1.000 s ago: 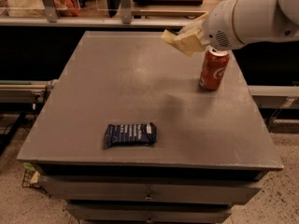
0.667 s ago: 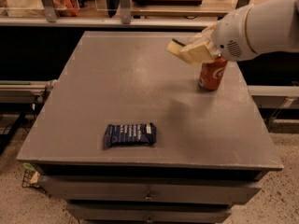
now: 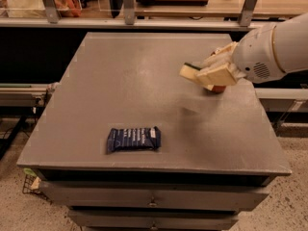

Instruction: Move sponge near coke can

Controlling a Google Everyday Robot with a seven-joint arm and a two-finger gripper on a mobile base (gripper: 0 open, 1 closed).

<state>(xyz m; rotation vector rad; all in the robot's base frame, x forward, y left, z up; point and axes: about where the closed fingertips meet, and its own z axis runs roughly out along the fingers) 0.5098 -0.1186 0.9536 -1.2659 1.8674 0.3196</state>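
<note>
At the right, the green-topped foam sponge [image 3: 188,71] is pinched by the smooth cream gripper [image 3: 204,71], the red coke can [image 3: 219,89] mostly hidden behind.

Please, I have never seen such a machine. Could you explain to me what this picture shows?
The big white shape on the right is a robot arm. At its end is the gripper, a two-finger hand, closed on a sponge and holding it above the grey table. Just behind the gripper a bit of red shows: the coke can, mostly hidden. Near the front edge lies a dark blue snack wrapper. The single camera looks down at the table from the front; where it is mounted is not known.
</note>
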